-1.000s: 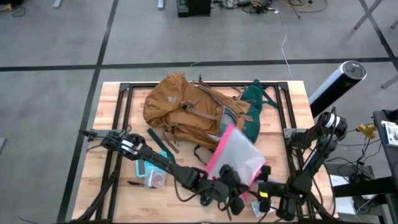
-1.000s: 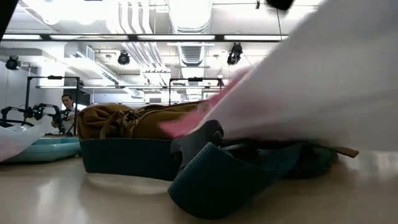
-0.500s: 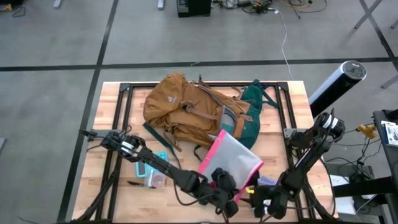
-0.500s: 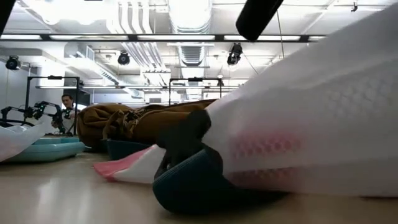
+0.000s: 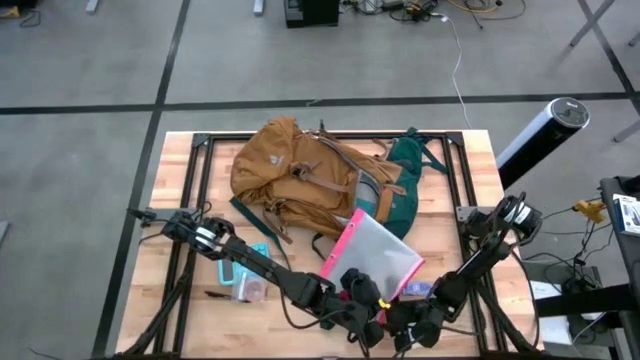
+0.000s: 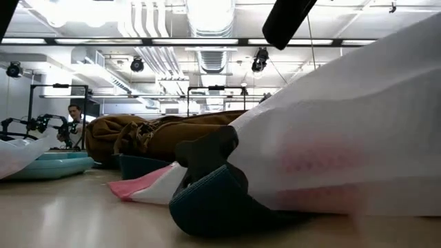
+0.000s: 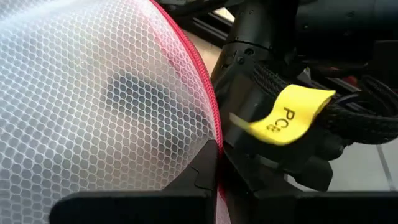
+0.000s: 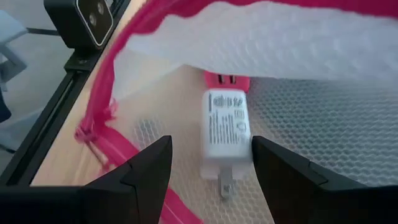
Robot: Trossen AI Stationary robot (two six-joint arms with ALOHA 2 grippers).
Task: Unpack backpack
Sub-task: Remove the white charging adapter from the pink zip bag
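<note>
We see the backpack (image 5: 300, 175) lying on the far half of the counter (image 5: 175, 300), apart from both arms. At the near edge, our left tool (image 5: 362, 312) is closed on the pink edge of the clear mesh pouch (image 5: 380, 255). Our right tool (image 8: 211, 171) stands open just beside it, its fingers on each side of a white charger (image 8: 227, 127) that lies inside the pouch.
</note>
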